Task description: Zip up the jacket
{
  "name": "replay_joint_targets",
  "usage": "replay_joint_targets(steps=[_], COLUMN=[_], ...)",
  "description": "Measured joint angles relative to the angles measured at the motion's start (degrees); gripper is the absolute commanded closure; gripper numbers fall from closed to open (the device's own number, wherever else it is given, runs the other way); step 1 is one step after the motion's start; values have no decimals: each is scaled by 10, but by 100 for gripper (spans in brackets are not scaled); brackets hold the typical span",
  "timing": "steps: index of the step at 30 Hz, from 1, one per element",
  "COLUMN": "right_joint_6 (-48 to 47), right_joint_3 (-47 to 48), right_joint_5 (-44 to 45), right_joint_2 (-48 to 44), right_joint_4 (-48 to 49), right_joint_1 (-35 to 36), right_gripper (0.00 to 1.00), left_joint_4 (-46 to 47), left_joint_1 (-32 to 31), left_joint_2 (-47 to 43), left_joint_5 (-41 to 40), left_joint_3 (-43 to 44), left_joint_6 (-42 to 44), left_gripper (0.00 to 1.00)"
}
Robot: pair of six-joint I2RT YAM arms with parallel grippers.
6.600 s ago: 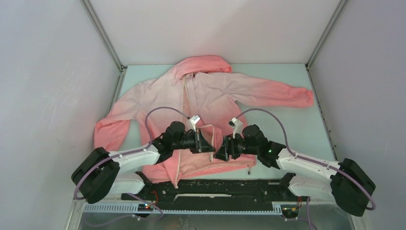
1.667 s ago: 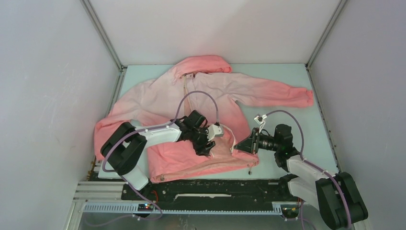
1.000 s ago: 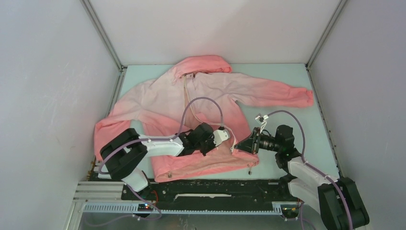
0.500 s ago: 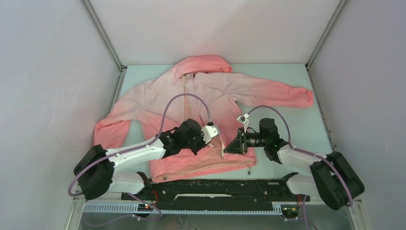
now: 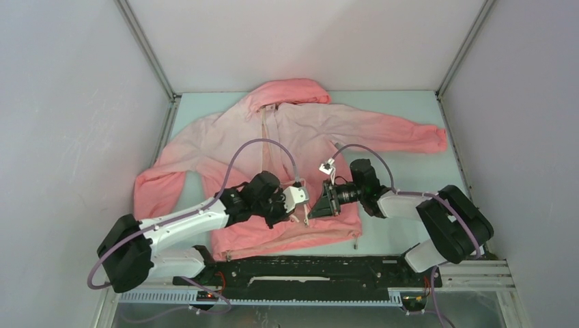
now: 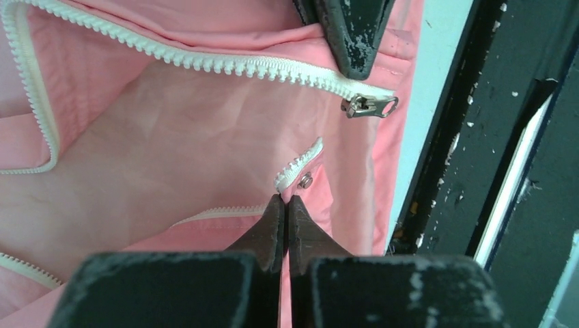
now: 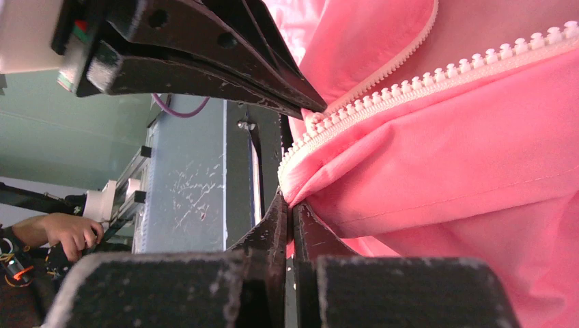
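Grey walls closed round a pale green bench (image 5: 416,113), where the jacket (image 5: 307,130) lay flat, hood at 12 o'clock and hem at 6 o'clock near the arm bases. The left pincer (image 6: 280,203) was clenched on the jacket's front edge beside the loose end of one zipper strip, whose metal pin (image 6: 305,181) showed just past the tips. The right pincer (image 7: 287,203) was clenched on the other front edge at the hem. The slider (image 6: 369,105) sat at the other strip's end, at 2 o'clock in the left wrist view.
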Motion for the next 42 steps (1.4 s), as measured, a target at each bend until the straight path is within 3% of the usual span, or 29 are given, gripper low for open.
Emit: replay_joint_targets(steps=[18,42], right_joint_6=[-30,-15], right_joint_3=[23,28], right_joint_5=[-49,-54], right_joint_2=[45,63], right_joint_4=[-18,13], right_joint_1=[30,24], right_gripper=[100,100], left_joint_4=[-19,-27], left_joint_1=[13,14], left_joint_2=[-38,-41], left_joint_5=[62,80], left_joint_3=[0,0], left_joint_6=[40,45], left_gripper=[100,100])
